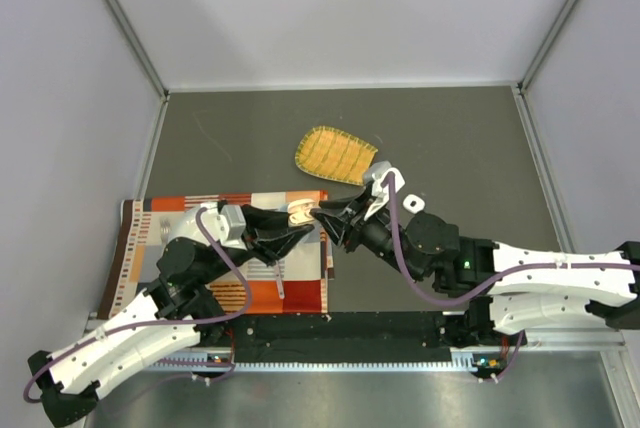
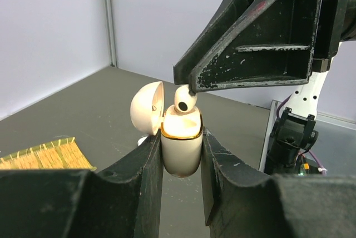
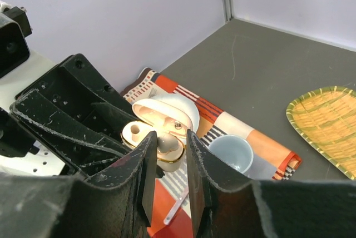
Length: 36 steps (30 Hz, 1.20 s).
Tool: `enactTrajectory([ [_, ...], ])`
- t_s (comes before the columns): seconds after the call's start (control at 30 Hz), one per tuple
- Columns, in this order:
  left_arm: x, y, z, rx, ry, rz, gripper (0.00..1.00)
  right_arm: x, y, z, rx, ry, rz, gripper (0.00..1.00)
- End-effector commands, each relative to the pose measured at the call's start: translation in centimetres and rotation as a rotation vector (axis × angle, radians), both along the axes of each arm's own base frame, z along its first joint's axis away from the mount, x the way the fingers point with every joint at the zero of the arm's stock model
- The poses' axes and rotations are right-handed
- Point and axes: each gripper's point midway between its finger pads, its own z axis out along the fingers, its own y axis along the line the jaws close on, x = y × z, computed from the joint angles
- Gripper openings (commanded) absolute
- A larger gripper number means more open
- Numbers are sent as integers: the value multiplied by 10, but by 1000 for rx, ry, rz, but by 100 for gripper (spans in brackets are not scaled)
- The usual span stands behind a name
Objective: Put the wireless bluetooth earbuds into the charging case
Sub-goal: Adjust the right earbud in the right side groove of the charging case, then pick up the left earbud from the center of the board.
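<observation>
My left gripper (image 2: 181,142) is shut on the cream charging case (image 2: 181,150), which has a gold rim. It holds the case upright above the cloth, with the lid (image 2: 146,108) open. My right gripper (image 3: 169,138) is open, with one white earbud (image 3: 167,143) at its fingertips. The earbud (image 2: 184,100) sits at the mouth of one case slot, stem down. The slot beside it (image 3: 133,131) is empty. In the top view both grippers meet at the case (image 1: 300,213). I see no other earbuds.
A striped orange, white and brown cloth (image 1: 150,218) lies at the near left. On it stand a pale blue cup (image 3: 231,152) and a thin metal stick (image 3: 177,207). A woven yellow tray (image 1: 335,155) lies on the grey table behind the grippers.
</observation>
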Motion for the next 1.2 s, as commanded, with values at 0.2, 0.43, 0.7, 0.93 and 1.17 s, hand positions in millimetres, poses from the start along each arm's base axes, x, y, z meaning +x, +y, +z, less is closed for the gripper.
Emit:
enactTrajectory([
  [0.2, -4, 6, 28, -79, -82, 7, 0, -9, 10, -9, -32, 25, 70, 27],
  [0.43, -6, 3, 26, -67, -79, -13, 0, 6, 1, 2, -14, -14, -21, 37],
  [0.7, -4, 6, 22, -62, -70, 7, 0, -4, -26, 58, 183, -79, 14, 47],
  [0.93, -1, 10, 18, -45, -67, 33, 0, 15, -66, 52, 212, 2, -150, 79],
  [1.17, -2, 16, 19, -40, -66, 50, 0, 77, -117, -44, 15, 382, -518, 88],
])
